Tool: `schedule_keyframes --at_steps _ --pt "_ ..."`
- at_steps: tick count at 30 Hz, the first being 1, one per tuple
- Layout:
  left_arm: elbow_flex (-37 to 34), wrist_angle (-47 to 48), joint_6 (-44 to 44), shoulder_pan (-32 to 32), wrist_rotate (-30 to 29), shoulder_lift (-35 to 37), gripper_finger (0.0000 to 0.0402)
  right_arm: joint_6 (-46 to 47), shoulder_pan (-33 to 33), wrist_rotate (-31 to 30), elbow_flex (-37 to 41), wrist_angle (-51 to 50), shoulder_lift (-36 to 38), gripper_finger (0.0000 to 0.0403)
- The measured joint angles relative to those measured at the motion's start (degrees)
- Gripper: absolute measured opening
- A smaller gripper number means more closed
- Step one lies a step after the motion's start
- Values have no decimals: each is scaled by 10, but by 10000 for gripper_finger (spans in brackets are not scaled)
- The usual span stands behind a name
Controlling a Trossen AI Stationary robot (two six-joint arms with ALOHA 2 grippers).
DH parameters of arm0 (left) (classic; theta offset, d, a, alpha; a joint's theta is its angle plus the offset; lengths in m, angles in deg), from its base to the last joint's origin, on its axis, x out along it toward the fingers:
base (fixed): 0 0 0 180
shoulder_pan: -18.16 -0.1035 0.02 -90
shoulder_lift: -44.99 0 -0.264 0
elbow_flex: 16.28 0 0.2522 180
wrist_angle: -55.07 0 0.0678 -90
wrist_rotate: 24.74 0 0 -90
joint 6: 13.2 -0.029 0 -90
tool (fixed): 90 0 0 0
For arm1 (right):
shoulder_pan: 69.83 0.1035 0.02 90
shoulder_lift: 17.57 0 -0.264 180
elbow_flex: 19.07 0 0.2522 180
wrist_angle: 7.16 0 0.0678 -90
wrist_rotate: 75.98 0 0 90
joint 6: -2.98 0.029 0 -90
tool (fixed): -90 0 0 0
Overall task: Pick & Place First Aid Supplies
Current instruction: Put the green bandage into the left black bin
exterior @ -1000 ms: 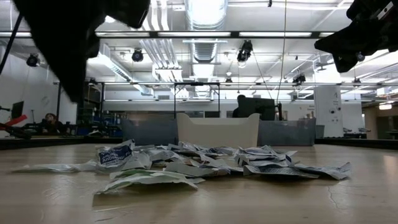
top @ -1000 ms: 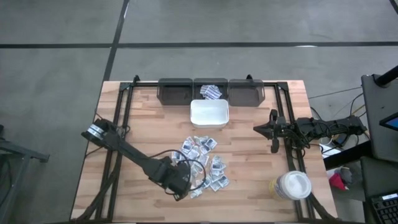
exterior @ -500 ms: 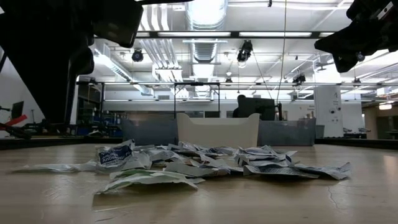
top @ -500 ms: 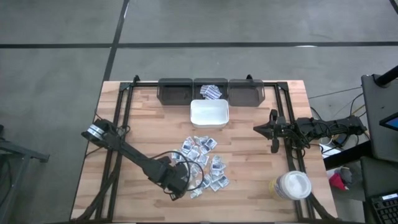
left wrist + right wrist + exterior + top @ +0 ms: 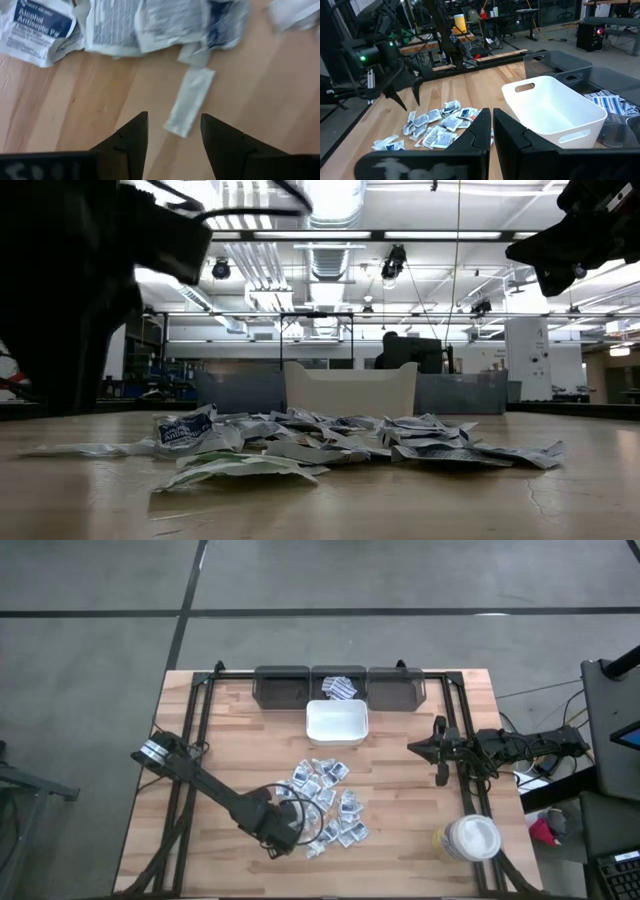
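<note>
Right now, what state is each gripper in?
Left gripper: open, empty, poised over an oblong sachet at the pile's edge.
Right gripper: shut, empty, waiting at the table's right side.

Bright ceiling lights (image 5: 330, 198) glare; near arm silhouetted, sachets (image 5: 120, 22) blurred.

sachets (image 5: 325, 802) mid-table, tub (image 5: 336, 723) behind (bins (image 5: 338, 687) beyond)

three grey bins (image 5: 340, 687), one white bin (image 5: 337, 724)
</note>
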Motion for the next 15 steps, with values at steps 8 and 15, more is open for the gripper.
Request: schedule_keyframes --at_steps 8,15 --pt "-32 -15 0 0 0 0 177 2 0 0 0 0 0 18" --pt "-63 -68 -5 0 0 1 177 2 0 0 0 0 0 18"
